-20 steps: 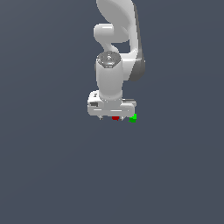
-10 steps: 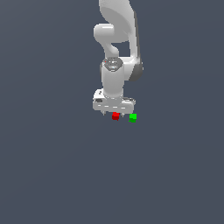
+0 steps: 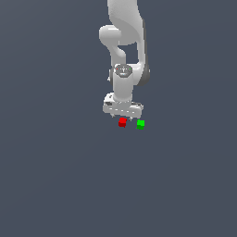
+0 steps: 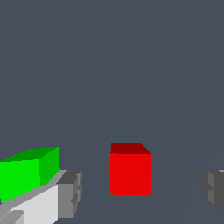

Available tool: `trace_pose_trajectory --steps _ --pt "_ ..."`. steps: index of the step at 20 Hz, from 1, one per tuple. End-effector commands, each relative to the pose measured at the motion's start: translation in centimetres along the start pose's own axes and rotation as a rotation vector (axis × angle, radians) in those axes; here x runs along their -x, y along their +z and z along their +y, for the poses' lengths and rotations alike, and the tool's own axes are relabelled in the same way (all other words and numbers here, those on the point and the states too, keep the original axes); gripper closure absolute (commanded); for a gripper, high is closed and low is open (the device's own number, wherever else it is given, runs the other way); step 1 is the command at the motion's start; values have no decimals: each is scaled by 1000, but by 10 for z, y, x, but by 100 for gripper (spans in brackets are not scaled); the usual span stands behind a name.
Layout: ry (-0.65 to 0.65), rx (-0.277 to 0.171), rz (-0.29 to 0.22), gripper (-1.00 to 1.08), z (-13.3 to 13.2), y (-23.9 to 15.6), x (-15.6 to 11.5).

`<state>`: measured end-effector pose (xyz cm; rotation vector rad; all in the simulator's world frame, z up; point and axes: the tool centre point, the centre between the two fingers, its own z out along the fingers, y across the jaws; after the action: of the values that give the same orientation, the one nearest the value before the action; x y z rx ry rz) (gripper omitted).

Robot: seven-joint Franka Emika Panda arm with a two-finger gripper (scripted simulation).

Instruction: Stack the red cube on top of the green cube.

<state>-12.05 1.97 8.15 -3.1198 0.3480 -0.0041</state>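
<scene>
In the exterior view, the red cube (image 3: 122, 122) is seen just under the gripper (image 3: 122, 116), with the green cube (image 3: 140, 123) near, at its 3 o'clock, apart. In the wrist view, the red cube (image 4: 130, 168) is framed between the spread fingers (image 4: 70, 192), untouched; the green cube (image 4: 27, 171) is partly hidden behind one finger.

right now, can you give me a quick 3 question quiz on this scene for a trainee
1. True or false: the red cube already sits on top of the green cube.
2. Multiple choice: in the wrist view, the red cube is (A) clamped tight by both fingers, (B) in the gap between the spread fingers, touching neither, (C) outside the gripper.
3. Fill in: in the exterior view, the green cube lies to the red cube's ____ side.

Key
1. False: both cubes rest apart on the floor.
2. B
3. The exterior view's right.
</scene>
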Motion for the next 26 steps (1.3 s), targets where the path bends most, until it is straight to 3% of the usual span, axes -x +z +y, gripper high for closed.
trace_pose_trajectory --steps 1,16,26 --pt "13 2 -1 -92 -1 6 9" --pt "21 3 -2 -92 -2 16 15" --pt "21 3 -2 -92 -1 53 15"
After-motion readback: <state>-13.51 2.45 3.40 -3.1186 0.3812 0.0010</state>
